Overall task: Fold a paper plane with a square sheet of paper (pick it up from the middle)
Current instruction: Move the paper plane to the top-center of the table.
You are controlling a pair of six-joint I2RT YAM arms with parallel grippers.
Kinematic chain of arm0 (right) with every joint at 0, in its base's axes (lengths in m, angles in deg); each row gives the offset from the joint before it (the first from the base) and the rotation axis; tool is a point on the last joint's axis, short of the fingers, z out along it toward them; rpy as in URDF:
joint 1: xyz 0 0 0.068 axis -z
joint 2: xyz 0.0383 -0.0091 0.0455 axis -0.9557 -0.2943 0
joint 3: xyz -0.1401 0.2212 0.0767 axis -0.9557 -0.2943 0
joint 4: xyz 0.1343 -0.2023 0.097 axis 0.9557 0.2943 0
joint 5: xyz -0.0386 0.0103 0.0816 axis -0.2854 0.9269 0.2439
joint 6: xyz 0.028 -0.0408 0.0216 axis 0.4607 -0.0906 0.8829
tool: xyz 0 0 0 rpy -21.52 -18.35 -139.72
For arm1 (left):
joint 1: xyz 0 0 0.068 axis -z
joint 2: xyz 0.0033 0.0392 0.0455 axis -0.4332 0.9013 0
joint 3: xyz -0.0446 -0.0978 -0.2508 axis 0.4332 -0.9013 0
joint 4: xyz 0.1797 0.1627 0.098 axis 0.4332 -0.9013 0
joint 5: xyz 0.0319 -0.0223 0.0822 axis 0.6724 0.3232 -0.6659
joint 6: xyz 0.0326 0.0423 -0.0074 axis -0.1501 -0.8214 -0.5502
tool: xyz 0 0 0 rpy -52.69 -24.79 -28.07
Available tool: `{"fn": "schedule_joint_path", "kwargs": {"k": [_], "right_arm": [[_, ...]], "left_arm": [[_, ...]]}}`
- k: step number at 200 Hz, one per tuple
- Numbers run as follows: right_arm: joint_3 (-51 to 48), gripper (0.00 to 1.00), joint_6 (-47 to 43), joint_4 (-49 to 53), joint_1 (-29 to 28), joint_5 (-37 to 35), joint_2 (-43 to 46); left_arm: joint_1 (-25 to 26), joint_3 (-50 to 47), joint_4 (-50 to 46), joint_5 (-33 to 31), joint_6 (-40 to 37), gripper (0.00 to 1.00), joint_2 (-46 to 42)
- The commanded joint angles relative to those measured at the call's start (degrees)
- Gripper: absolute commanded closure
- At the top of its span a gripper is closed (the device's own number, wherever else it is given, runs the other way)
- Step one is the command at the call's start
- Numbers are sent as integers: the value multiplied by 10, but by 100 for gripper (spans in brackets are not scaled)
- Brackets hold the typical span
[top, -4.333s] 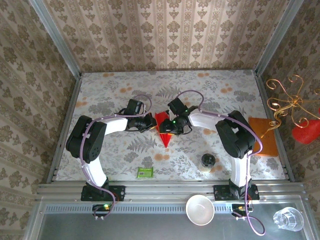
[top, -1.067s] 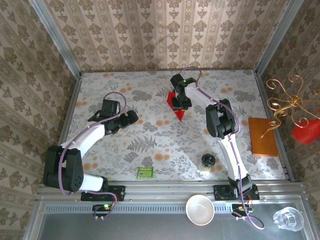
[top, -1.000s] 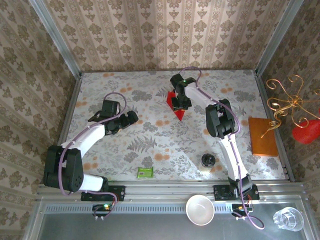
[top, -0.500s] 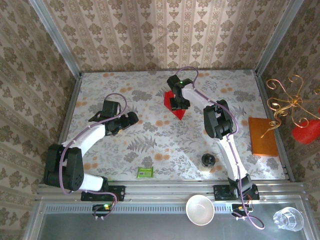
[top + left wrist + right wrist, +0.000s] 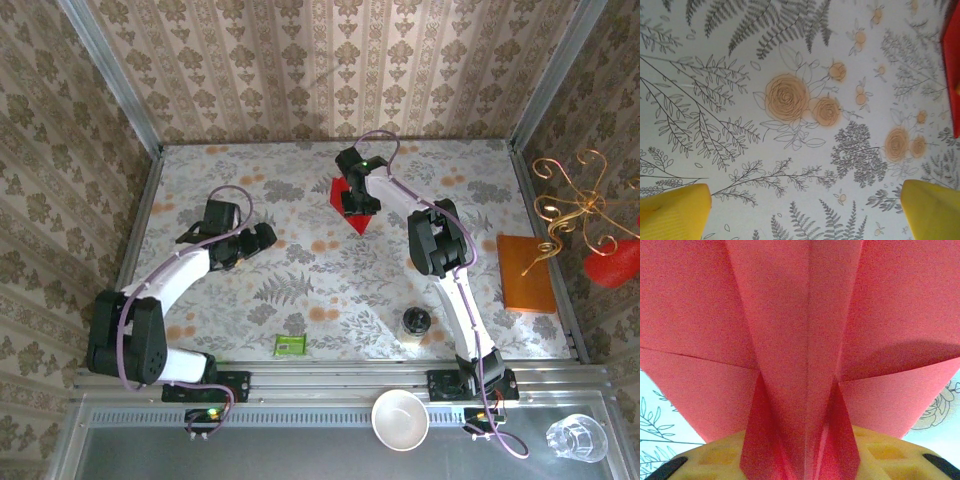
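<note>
The square sheet of paper is folded into a pointed red paper plane (image 5: 357,222) that rests far from the arm bases, nose towards them. My right gripper (image 5: 357,198) is over its wide tail end. In the right wrist view the paper plane (image 5: 800,330) spreads both wings, and its centre crease runs down over the yellow fingers (image 5: 710,456), hiding how the jaws stand. My left gripper (image 5: 264,238) hovers open to the left, well apart from the plane. Its wrist view shows the left gripper (image 5: 805,212) with bare tabletop between the fingers and a red paper edge (image 5: 952,65) at the right border.
An orange pad (image 5: 527,272) lies at the right edge of the table. A green packet (image 5: 290,345) and a small jar (image 5: 416,322) sit near the front. A white cup (image 5: 400,418) and a glass (image 5: 576,438) stand on the front ledge. Patterned walls close in three sides.
Since the earliest frame, both arms have left the centre: the right took the red paper to the far side, the left drew back left. Over the last second the paper's tail shifted slightly.
</note>
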Motion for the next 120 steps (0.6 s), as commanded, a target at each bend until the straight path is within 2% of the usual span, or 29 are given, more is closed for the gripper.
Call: {"fn": "schedule_joint_path", "kwargs": {"k": [1, 32, 56, 92, 113, 120], "right_arm": [[-8, 54, 4, 2, 3, -4, 51], [-42, 45, 17, -18, 3, 1, 134], [-117, 37, 26, -60, 4, -22, 221], [-349, 22, 30, -205, 11, -115, 399], [-490, 1, 33, -292, 26, -176, 495], [-529, 0, 34, -313, 33, -190, 521]], "left_arm": [[-4, 37, -19, -29, -22, 2, -45], [-11, 52, -21, -70, -52, 1, -74], [-27, 55, -18, -96, -73, 0, -92], [-62, 32, 7, -140, -97, 0, -124], [-81, 3, 29, -187, -109, 0, -143], [-84, -10, 40, -206, -120, 0, -148]]}}
